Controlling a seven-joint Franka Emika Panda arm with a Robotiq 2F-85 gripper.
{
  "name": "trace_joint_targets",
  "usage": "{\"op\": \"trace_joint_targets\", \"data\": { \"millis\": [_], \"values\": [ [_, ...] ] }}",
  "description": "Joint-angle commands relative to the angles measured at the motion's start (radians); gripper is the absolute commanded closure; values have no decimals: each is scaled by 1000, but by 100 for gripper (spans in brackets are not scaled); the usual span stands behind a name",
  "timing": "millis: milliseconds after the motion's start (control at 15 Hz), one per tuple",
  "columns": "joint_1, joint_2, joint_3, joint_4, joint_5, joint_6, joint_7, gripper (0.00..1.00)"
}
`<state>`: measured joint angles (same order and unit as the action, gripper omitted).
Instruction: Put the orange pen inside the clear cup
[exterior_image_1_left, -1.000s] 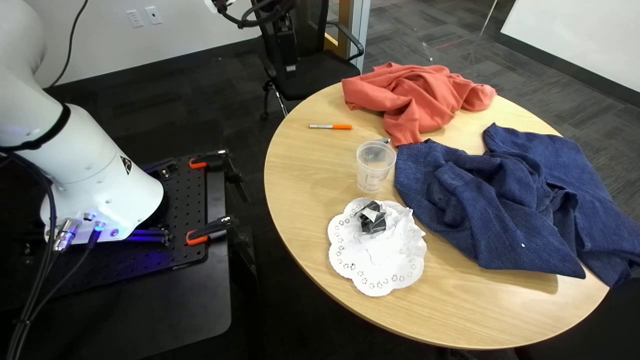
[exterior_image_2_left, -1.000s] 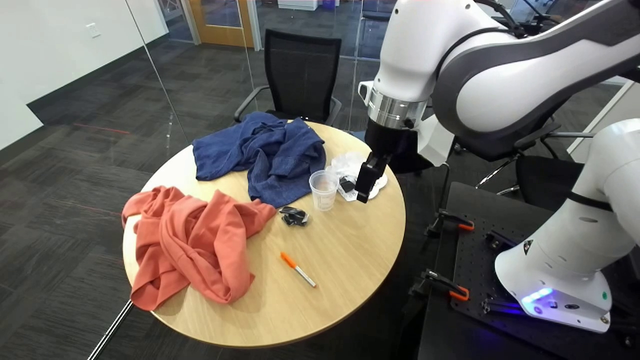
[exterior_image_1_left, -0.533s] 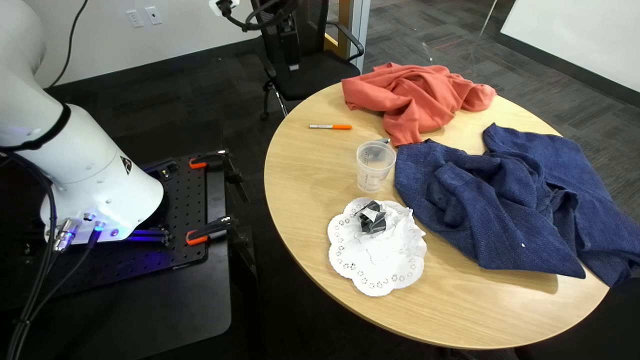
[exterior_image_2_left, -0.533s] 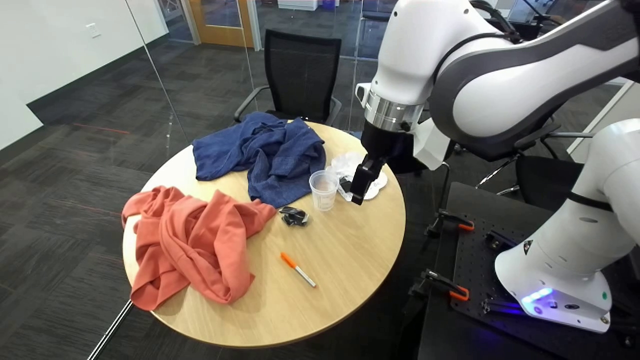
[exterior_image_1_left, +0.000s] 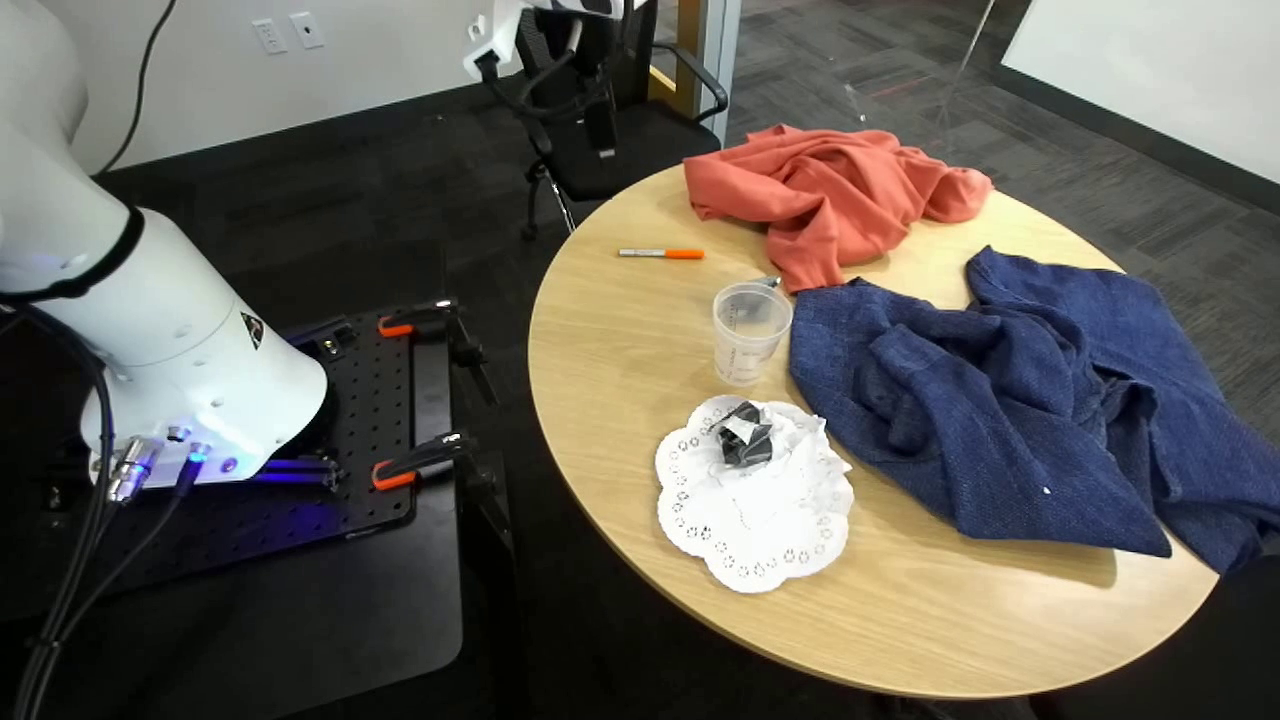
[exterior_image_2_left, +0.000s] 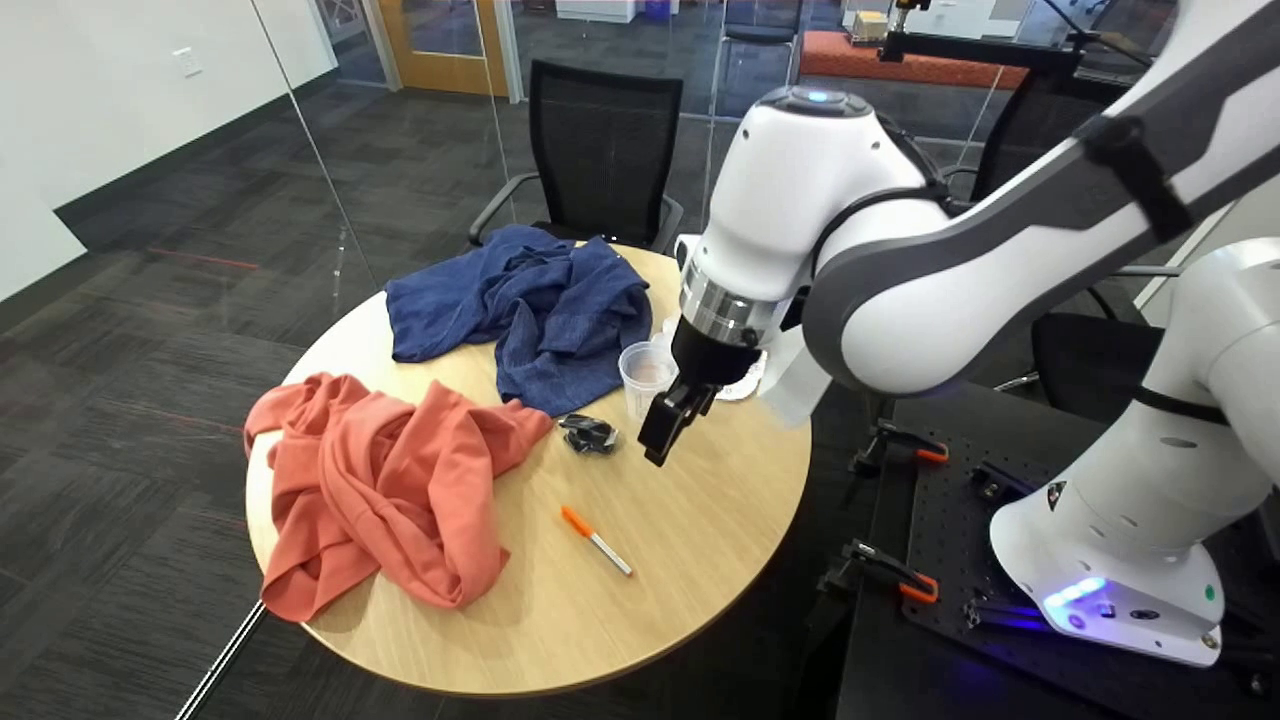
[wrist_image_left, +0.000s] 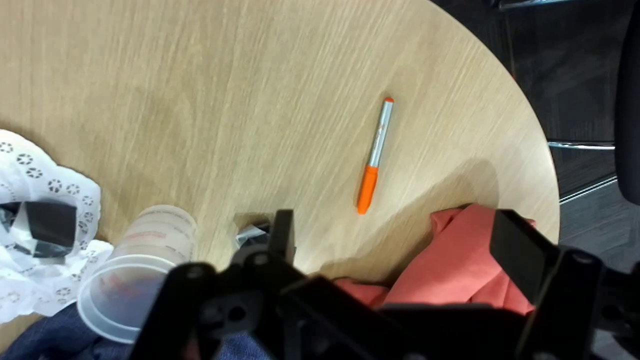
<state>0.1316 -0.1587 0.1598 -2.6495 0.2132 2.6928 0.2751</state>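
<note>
One pen (wrist_image_left: 375, 155) lies flat on the table (wrist_image_left: 210, 100), at two o'clock from the upright cup (wrist_image_left: 150, 242) in your wrist view, well apart from it, orange end toward half past six. Your jaws hang above the table, spread wide, gripping nothing. Red cloth (wrist_image_left: 460, 260) bunches toward the pen's five o'clock; the doily (wrist_image_left: 37, 180) sits at the cup's ten.
</note>
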Motion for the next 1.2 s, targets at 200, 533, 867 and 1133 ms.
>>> {"op": "trace_joint_targets", "data": {
  "millis": [200,533,867,1133],
  "values": [
    [20,236,27,106,-46,117,163,0],
    [70,392,-26,215,-138,151,290,0],
    [162,516,-125,332,-205,131,404,0],
    [217,602,-176,408,-205,124,441,0]
  ]
}}
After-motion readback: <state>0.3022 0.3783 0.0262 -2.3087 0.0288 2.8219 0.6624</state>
